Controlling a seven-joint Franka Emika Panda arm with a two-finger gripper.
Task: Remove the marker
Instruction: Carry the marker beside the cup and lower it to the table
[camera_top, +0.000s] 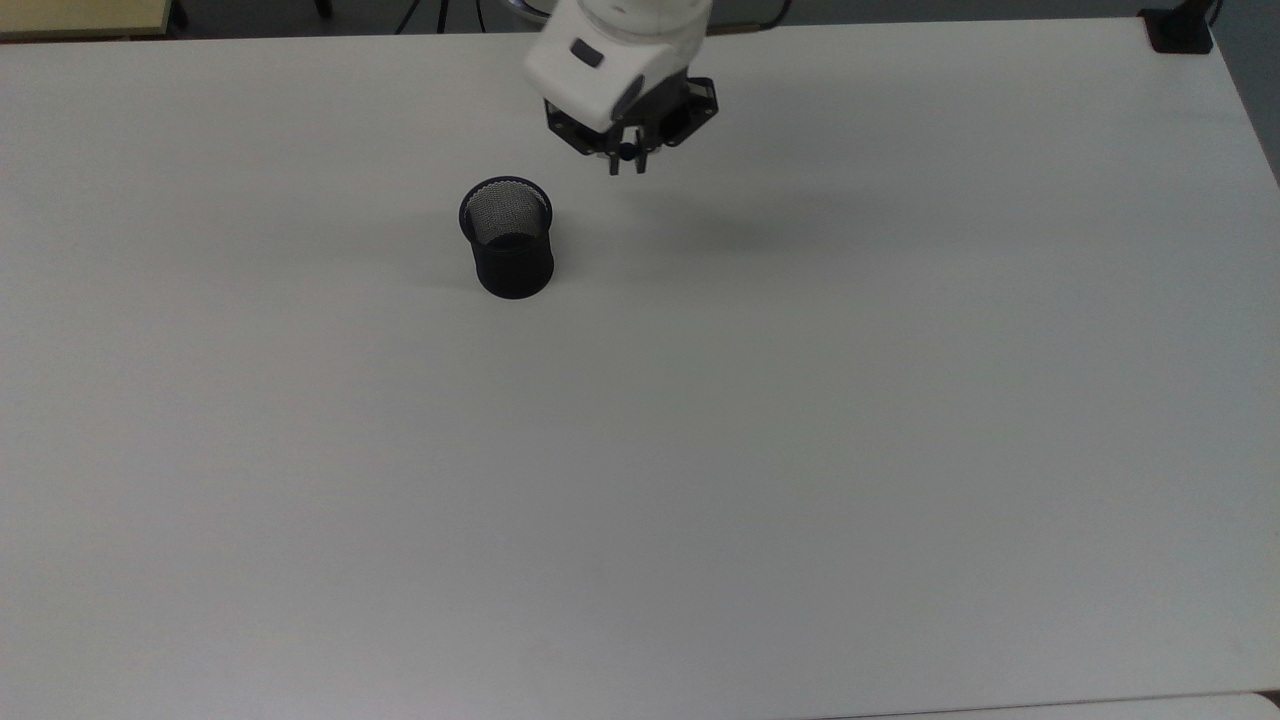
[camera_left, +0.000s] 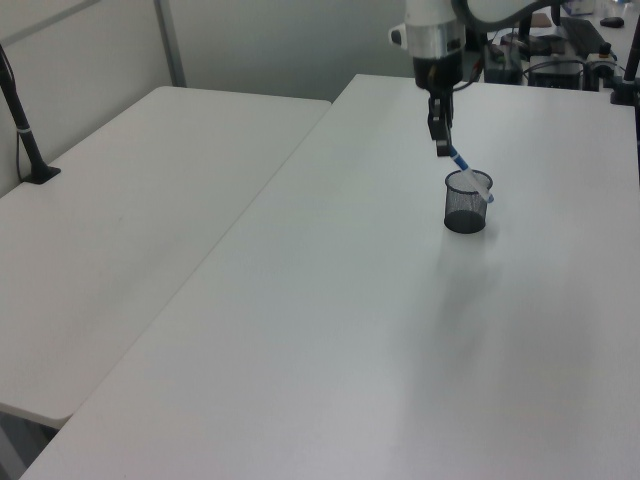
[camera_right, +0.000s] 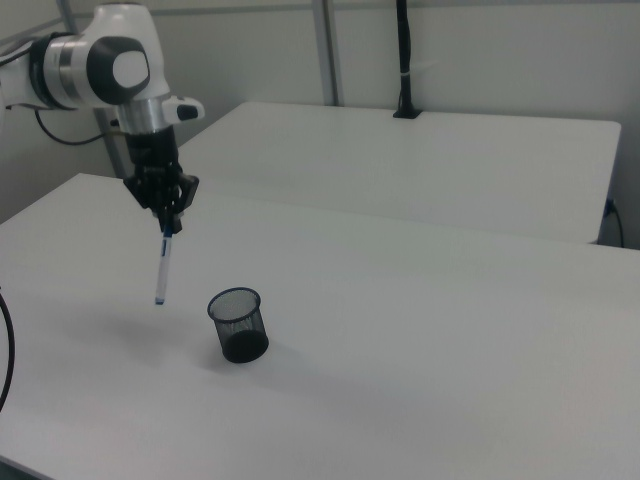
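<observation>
- Table (camera_top: 800, 450) surface lies bare and white in front of the black mesh cup (camera_top: 508, 250), which stands upright and, seen from the top view, holds nothing.
- Beyond the cup, the gripper (camera_right: 166, 222) is clamped on the blue-capped top of the marker (camera_right: 162, 270), whose white barrel hangs below it, clear of the cup and off to the right view's left.
- Judged from this, the lift-out is done and the carry-away is in hand; the next move calls for lowering the marker to open table well apart from the cup, then letting go.
- The marker's blue label is too small to read; no other writing is legible.
</observation>
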